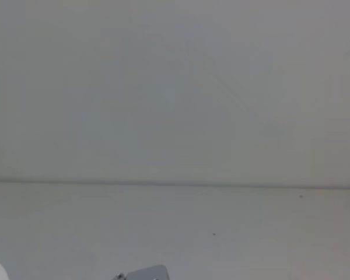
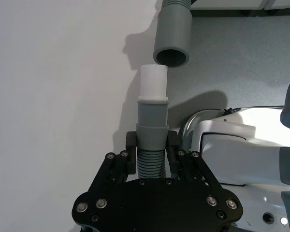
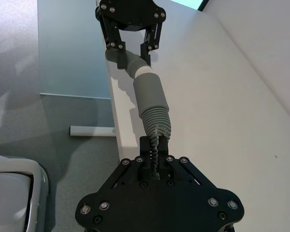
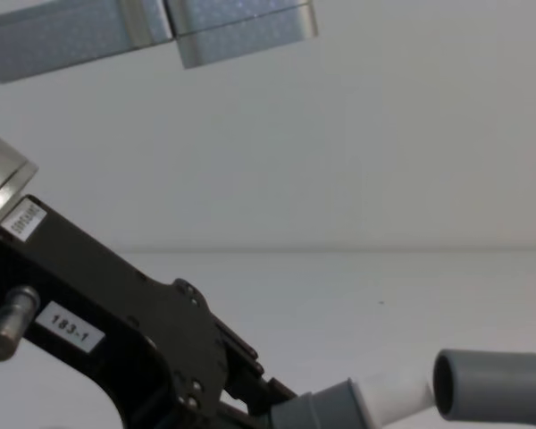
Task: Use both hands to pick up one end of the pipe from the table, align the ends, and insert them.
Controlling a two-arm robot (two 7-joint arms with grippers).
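The left gripper (image 2: 152,147) is clamped on the pipe (image 2: 151,162), its two black fingers (image 2: 130,152) pressed against the ribbed part just behind the grey cuff (image 2: 152,121) that ends in a narrower white tip (image 2: 152,83). In the left wrist view that white tip points at the open mouth of the other cuff (image 2: 172,36), which hangs just beyond it; the two ends are close and roughly in line, with a small offset between tip and mouth. In the chest view the white tip (image 4: 395,393) sits right at the rim of the wide cuff (image 4: 491,386), low at the right, and whether it has entered the mouth cannot be told from there. The labelled body of the left gripper (image 4: 250,380) reaches in from the lower left.

The right gripper (image 3: 154,154) is closed on the ribbed hose (image 3: 157,123) behind its wide cuff (image 3: 149,94), and past that cuff the left gripper (image 3: 135,53) shows holding the other end. From the right wrist view both ends are lifted over the near edge of the bench (image 3: 222,106), whose straight white edge runs beside the hose, with grey floor (image 3: 72,116) below it on one side and open bench surface on the other.

In the head view the bench (image 1: 175,233) meets the wall (image 1: 175,87) along a level line
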